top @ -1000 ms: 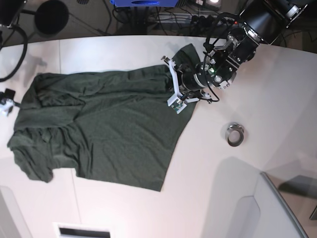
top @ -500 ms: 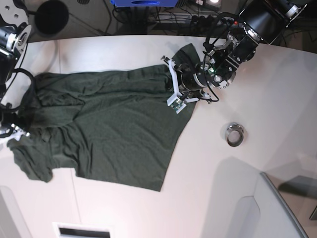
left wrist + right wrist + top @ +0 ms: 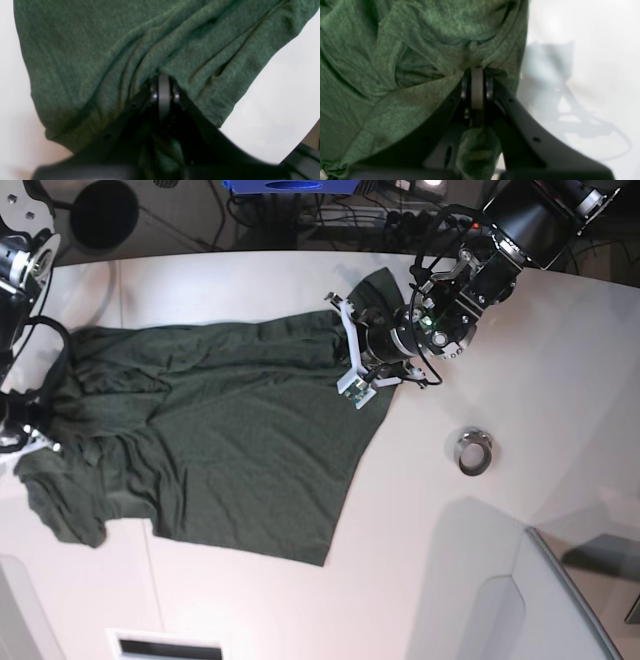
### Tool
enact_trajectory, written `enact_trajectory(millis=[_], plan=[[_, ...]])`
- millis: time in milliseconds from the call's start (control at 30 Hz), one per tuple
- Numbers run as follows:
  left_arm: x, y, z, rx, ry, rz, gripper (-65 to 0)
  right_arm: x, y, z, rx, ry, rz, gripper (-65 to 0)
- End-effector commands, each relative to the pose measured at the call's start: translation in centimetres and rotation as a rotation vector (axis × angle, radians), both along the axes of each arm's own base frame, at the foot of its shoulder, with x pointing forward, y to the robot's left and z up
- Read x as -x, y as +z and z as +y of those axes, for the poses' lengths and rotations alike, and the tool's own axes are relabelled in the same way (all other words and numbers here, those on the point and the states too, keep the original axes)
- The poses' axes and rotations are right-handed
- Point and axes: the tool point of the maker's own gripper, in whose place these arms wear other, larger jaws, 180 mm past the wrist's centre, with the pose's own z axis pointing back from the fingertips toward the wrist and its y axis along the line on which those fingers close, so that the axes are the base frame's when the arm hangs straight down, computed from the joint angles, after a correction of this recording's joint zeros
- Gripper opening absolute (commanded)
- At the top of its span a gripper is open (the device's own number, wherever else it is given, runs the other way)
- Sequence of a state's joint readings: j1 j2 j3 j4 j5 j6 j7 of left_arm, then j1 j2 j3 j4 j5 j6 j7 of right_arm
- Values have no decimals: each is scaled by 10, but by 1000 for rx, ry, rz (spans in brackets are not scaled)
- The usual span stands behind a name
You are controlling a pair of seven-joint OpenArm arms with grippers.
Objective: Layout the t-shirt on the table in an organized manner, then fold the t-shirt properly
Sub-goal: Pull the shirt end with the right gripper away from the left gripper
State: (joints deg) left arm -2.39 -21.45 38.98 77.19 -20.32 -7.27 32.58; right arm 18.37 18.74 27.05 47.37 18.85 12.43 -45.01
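T-shirt (image 3: 210, 450): dark green, rumpled on the table (image 3: 560, 360), long axis running between the two claws.
Left claw (image 3: 163, 87): pressed together on cloth at one end of the shirt.
Right claw (image 3: 477, 85): pinching cloth at the opposite end.
Judgement: shirt lies between them; pulling apart would stretch it flat.

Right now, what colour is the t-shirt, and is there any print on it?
The t-shirt is plain dark green with no print visible, clearest in the base view.
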Motion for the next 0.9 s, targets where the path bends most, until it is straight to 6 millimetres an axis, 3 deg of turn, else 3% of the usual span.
enact_trajectory(millis=[0, 200, 367, 533, 600, 733, 800, 867], plan=[[8, -8, 13, -63, 0, 40, -650, -22, 31, -19, 54, -9, -89, -650], [8, -8, 13, -62, 0, 40, -650, -14, 73, -28, 166, 26, -150, -650], [8, -8, 13, -62, 0, 40, -650, 23, 121, -47, 221, -101, -196, -650], [8, -8, 13, -61, 0, 39, -650, 71, 153, -46, 287, -145, -197, -650], [8, -8, 14, -62, 0, 39, -650, 94, 151, -53, 291, -208, -187, -650], [8, -8, 15, -65, 0, 39, -650, 148, 146, -87, 253, -495, -169, -650], [8, -8, 16, -67, 0, 39, -650, 169, 140, -88, 252, -534, -141, -650], [8, -8, 16, -67, 0, 39, -650, 181, 130, -77, 239, -545, -116, -650]])
